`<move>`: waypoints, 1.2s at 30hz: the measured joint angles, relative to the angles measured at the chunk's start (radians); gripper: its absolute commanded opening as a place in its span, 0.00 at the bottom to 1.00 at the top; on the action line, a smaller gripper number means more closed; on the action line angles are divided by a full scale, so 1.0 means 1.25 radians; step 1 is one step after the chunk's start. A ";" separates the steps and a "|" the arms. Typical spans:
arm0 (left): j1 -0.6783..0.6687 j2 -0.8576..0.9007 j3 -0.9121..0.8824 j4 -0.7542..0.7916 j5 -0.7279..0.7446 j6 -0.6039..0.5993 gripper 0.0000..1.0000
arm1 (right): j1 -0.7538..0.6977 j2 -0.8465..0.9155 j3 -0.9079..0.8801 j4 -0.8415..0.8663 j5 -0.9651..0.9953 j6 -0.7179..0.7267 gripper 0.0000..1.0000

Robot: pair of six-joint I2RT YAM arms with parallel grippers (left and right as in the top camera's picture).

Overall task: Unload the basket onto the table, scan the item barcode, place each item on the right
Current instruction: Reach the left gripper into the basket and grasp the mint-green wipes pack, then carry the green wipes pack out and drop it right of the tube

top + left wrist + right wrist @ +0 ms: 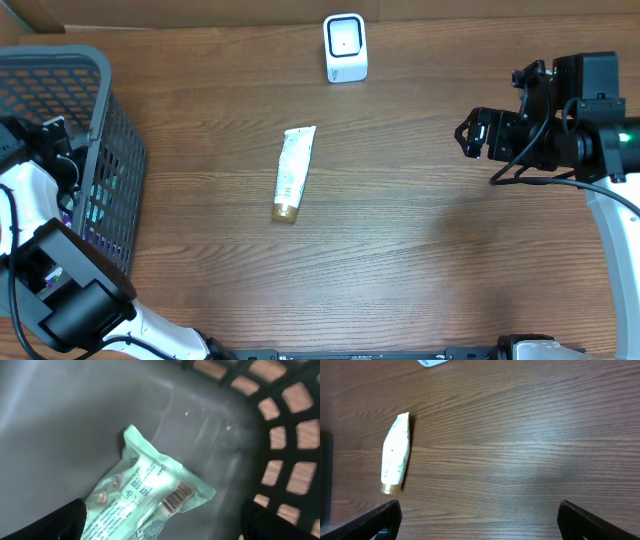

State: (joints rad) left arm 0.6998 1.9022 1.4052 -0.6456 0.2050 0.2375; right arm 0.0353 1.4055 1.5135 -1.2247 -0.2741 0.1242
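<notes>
While the left gripper [162,517] is held low inside the basket [280,435], its fingers [60,522] spread wide with nothing clasped, the picking-up step is judged to be in hand. A packet [150,485] is seen lying on the basket floor, just ahead of the fingertips and between them, with its barcode [175,496] turned upward towards the finger on the right of that view.

For the next move, the fingers would need to be lowered over the packet and closed across its width, clear of the barcode. The packet could then be lifted out and shown to the scanner [345,47]. A soft wrapper may be crumpled by a hard squeeze.

The right gripper [479,520] is held wide apart and empty above the table [530,435], with a tube [396,452] lying well ahead of its fingers.

The packet's near end is cut off, and its print is blurred. Whether it is touched by the fingertips cannot be told. From overhead, the left gripper is hidden by arm and basket.
</notes>
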 measured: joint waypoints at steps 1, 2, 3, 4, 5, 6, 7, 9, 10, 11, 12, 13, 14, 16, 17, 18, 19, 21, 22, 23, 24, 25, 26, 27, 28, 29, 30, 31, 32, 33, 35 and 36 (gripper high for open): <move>0.000 0.000 -0.005 0.003 0.000 0.002 0.90 | 0.000 0.000 0.000 0.000 0.000 0.000 1.00; 0.000 0.000 -0.017 0.013 -0.003 0.006 0.89 | 0.000 0.000 0.000 0.001 0.000 0.000 1.00; 0.000 0.000 -0.024 0.018 -0.008 0.009 0.89 | 0.000 0.000 0.000 0.001 0.000 0.000 1.00; 0.000 0.000 -0.036 0.028 -0.020 0.011 0.89 | 0.000 0.000 0.000 0.001 0.000 0.000 1.00; 0.000 0.000 -0.046 0.039 -0.030 0.016 0.89 | 0.000 0.000 0.000 0.001 0.000 0.000 1.00; 0.000 0.000 -0.052 0.044 -0.036 0.019 0.88 | 0.000 0.000 0.000 0.001 0.000 0.000 1.00; 0.000 0.000 -0.061 0.052 -0.042 0.021 0.88 | 0.000 0.000 0.000 0.001 0.000 0.000 1.00; 0.000 0.000 -0.075 0.067 -0.054 0.023 0.84 | 0.000 0.000 0.000 0.001 0.000 0.000 1.00; 0.000 0.000 -0.080 0.077 -0.060 0.023 0.81 | 0.000 0.000 0.000 0.002 0.000 0.000 1.00; 0.000 0.000 -0.086 0.084 -0.067 0.024 0.75 | 0.000 0.000 0.000 0.001 0.000 0.000 1.00; 0.000 0.000 -0.092 0.093 -0.073 0.026 0.69 | 0.000 0.000 0.000 0.001 0.000 0.000 1.00; 0.000 0.000 -0.094 0.097 -0.076 0.026 0.66 | 0.000 0.000 0.000 0.001 0.000 0.000 1.00; 0.000 0.000 -0.096 0.101 -0.081 0.031 0.60 | 0.000 0.000 0.000 0.002 0.000 0.000 1.00; 0.000 0.000 -0.096 0.104 -0.085 0.028 0.54 | 0.000 0.000 0.000 0.001 0.000 0.000 1.00; 0.000 0.000 -0.097 0.104 -0.087 0.029 0.54 | 0.000 0.000 0.000 0.001 0.000 0.000 1.00; 0.000 0.000 -0.097 0.104 -0.089 0.028 0.60 | 0.000 0.000 0.000 0.002 0.000 0.000 1.00; 0.000 0.000 -0.098 0.104 -0.090 0.027 0.71 | 0.000 0.000 0.000 0.001 0.000 0.000 1.00; 0.000 0.000 -0.099 0.107 -0.089 0.025 0.75 | 0.000 0.000 0.000 0.001 0.000 0.000 1.00; 0.000 0.000 -0.103 0.116 -0.087 0.020 0.75 | 0.000 0.000 0.000 0.002 0.000 0.000 1.00; 0.000 0.000 -0.110 0.124 -0.085 0.016 0.74 | 0.000 0.000 0.000 0.001 0.000 0.000 1.00; 0.000 0.000 -0.117 0.132 -0.083 0.016 0.72 | 0.000 0.000 0.000 0.001 0.000 0.000 1.00; 0.000 0.000 -0.122 0.136 -0.083 0.016 0.70 | 0.000 0.000 0.000 0.001 0.000 0.000 1.00; 0.000 0.000 -0.126 0.137 -0.083 0.017 0.63 | 0.000 0.000 0.000 0.001 0.000 0.000 1.00; 0.000 0.000 -0.129 0.138 -0.083 0.016 0.58 | 0.000 0.000 0.000 0.001 0.000 0.000 1.00; 0.000 0.000 -0.131 0.138 -0.083 0.014 0.43 | 0.000 0.000 0.000 0.001 0.000 0.000 1.00; 0.000 0.000 -0.131 0.139 -0.081 0.013 0.31 | 0.000 0.000 0.000 0.002 0.000 0.000 1.00; 0.000 0.000 -0.131 0.140 -0.078 0.011 0.27 | 0.000 0.000 0.000 0.002 0.000 0.000 1.00; 0.000 0.000 -0.131 0.143 -0.077 0.005 0.27 | 0.000 0.000 0.000 0.002 0.000 0.000 1.00; 0.000 0.000 -0.131 0.148 -0.074 0.002 0.25 | 0.000 0.000 0.000 0.002 0.000 0.000 1.00; 0.000 -0.002 -0.131 0.150 -0.074 -0.004 0.24 | 0.000 0.000 0.000 0.004 0.000 0.000 1.00; 0.000 -0.002 -0.130 0.152 -0.074 -0.025 0.15 | 0.000 0.000 0.000 0.007 0.000 0.000 1.00; 0.000 -0.002 -0.125 0.143 -0.073 -0.033 0.10 | 0.000 0.000 0.000 0.007 0.000 0.000 1.00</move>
State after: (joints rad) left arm 0.6998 1.9003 1.2488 -0.4667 0.1135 0.1963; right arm 0.0353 1.4055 1.5135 -1.2160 -0.2741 0.1242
